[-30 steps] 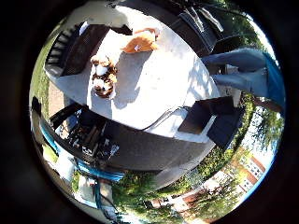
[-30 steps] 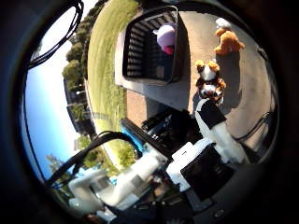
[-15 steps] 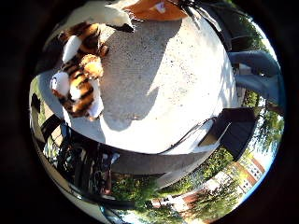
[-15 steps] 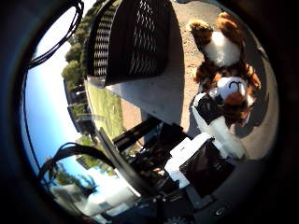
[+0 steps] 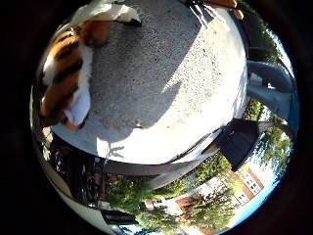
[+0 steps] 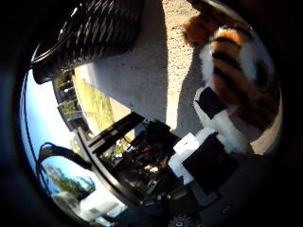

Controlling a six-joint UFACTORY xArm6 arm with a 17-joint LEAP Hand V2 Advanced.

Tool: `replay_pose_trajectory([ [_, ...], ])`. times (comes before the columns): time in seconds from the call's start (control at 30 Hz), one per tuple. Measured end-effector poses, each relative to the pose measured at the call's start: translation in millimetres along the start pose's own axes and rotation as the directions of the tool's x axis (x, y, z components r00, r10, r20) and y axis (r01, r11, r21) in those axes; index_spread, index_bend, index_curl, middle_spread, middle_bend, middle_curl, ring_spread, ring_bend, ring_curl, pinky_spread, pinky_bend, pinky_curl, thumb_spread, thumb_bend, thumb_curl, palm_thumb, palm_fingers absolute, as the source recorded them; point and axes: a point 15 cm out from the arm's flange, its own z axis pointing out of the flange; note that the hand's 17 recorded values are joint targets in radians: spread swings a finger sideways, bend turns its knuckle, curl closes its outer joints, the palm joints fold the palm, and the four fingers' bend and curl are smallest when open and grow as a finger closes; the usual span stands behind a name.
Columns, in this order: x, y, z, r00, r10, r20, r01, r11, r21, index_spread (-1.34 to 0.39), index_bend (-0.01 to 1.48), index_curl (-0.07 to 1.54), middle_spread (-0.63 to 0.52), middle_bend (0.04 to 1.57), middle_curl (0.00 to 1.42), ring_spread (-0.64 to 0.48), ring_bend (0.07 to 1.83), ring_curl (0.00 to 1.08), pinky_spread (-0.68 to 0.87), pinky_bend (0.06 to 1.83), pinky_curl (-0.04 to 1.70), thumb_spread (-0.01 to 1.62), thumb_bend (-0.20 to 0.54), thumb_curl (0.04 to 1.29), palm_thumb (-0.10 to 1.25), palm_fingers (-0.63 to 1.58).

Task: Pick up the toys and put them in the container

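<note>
An orange, black and white striped tiger toy (image 6: 239, 71) lies on the pale table (image 5: 166, 88), close under my palm. My right hand (image 6: 208, 142) is just over it. One white and black finger (image 6: 213, 106) reaches out fairly straight and rests against the toy's side. Another white finger (image 5: 105, 10) shows beside the toy's head. The black slatted container (image 6: 94, 33) stands on the table a short way from the tiger. A second orange toy (image 5: 222, 4) lies at the table's far edge.
The table's rim (image 5: 146, 159) runs close behind the tiger, with dark equipment (image 6: 142, 165) below it. A dark chair (image 5: 239, 139) stands by the table on the other side. Grass and buildings lie beyond.
The hand has come down towards the tiger toy, which now fills far more of both views. The container has slid to the edge of view. The toys have not moved.
</note>
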Motion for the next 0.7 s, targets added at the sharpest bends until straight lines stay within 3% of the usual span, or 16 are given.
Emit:
replay_pose_trajectory([
  [0.07, 0.6, -0.8, -0.6, 1.000, -0.004, -0.005, 0.004, 1.000, 0.000, -0.23, 0.13, 0.25, -0.04, 0.43, 0.41, 0.22, 0.77, 0.38, 0.46, 0.72, 0.26, 1.10, -0.020, 0.44, 0.80, 0.94],
  [0.13, 1.3, -1.8, -1.0, 1.000, -0.007, -0.009, 0.007, 1.000, 0.003, -0.28, 0.07, 0.21, -0.05, 0.57, 0.48, 0.19, 0.95, 0.45, 0.45, 0.76, 0.28, 1.09, -0.013, 0.45, 0.83, 1.05],
  [0.2, 2.7, -1.6, -0.8, 1.000, -0.010, -0.009, 0.010, 1.000, 0.006, -0.34, 0.12, 0.19, -0.08, 0.72, 0.55, 0.13, 1.10, 0.54, 0.45, 0.81, 0.32, 1.08, -0.010, 0.46, 0.86, 1.06],
  [0.27, 8.3, -1.9, -0.8, 1.000, -0.006, -0.010, 0.006, 1.000, 0.023, -0.41, 0.20, 0.19, -0.12, 0.84, 0.64, 0.08, 1.18, 0.61, 0.42, 1.01, 0.41, 1.07, 0.000, 0.49, 0.91, 1.15],
  [0.4, 35.8, 13.9, -12.7, 0.998, 0.063, -0.002, -0.062, 0.997, 0.055, -0.53, 0.26, 0.18, -0.14, 1.02, 0.74, 0.01, 1.23, 0.67, 0.37, 1.23, 0.51, 1.06, 0.029, 0.55, 1.01, 1.16],
  [0.53, 34.2, 53.7, -25.4, 0.994, 0.097, 0.046, -0.094, 0.994, -0.049, -0.67, 0.38, 0.18, -0.16, 1.13, 0.82, -0.05, 1.27, 0.73, 0.29, 1.40, 0.62, 1.08, 0.036, 0.61, 1.06, 1.10],
  [0.6, 33.3, 72.9, -48.6, 0.992, 0.105, 0.066, -0.100, 0.992, -0.081, -0.73, 0.44, 0.18, -0.16, 1.16, 0.85, -0.08, 1.29, 0.75, 0.26, 1.44, 0.65, 1.09, 0.032, 0.64, 1.07, 1.07],
  [0.7, 38.6, 82.9, -101.5, 0.991, 0.112, 0.071, -0.111, 0.994, -0.019, -0.81, 0.51, 0.19, -0.17, 1.19, 0.89, -0.10, 1.31, 0.79, 0.22, 1.48, 0.70, 1.10, 0.020, 0.68, 1.06, 1.02],
])
